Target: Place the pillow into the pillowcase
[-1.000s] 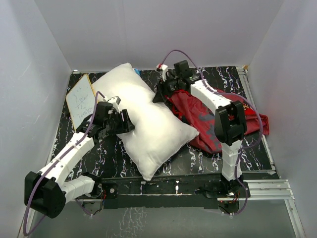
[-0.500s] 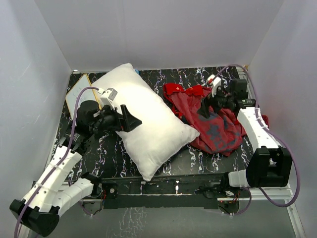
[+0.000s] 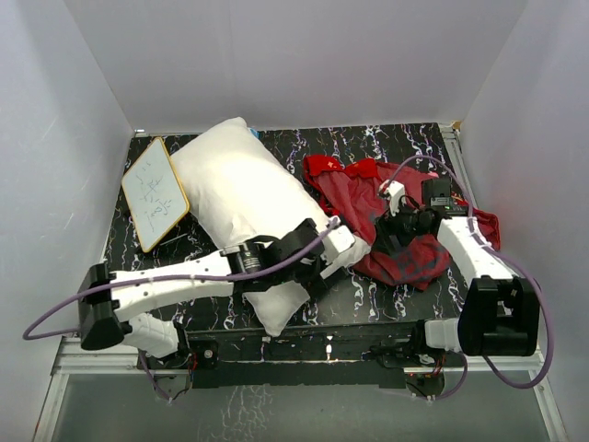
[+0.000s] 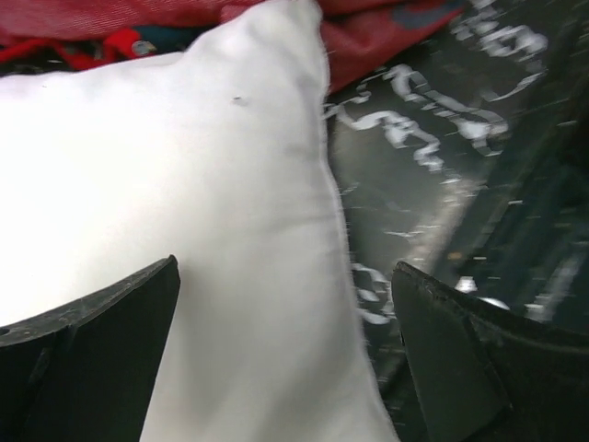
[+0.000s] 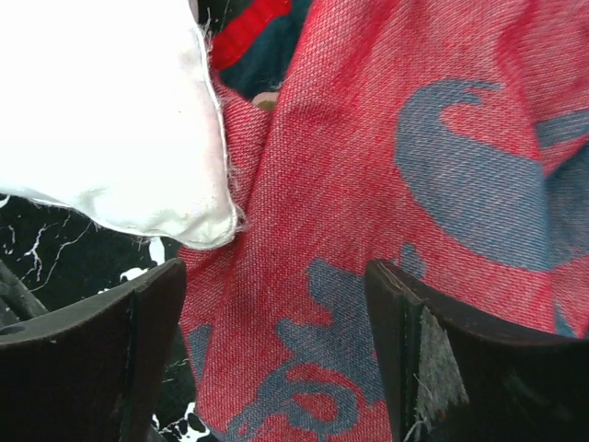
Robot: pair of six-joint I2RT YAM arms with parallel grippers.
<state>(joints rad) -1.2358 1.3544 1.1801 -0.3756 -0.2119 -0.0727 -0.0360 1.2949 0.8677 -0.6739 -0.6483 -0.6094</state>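
Observation:
The white pillow lies diagonally across the middle of the black marbled table. The red pillowcase lies crumpled to its right, touching the pillow's right corner. My left gripper is open over the pillow's near right part. In the left wrist view its jaws straddle the pillow's edge seam, with the pillowcase beyond. My right gripper is open just above the pillowcase. In the right wrist view red cloth lies between the jaws, with the pillow's corner at upper left.
A small wood-framed white board lies at the left of the table. White walls close in the left, back and right. An aluminium rail runs along the near right edge.
My left arm has swung from the pillow's left side across its near end to its right corner. My right gripper has moved right and nearer over the pillowcase.

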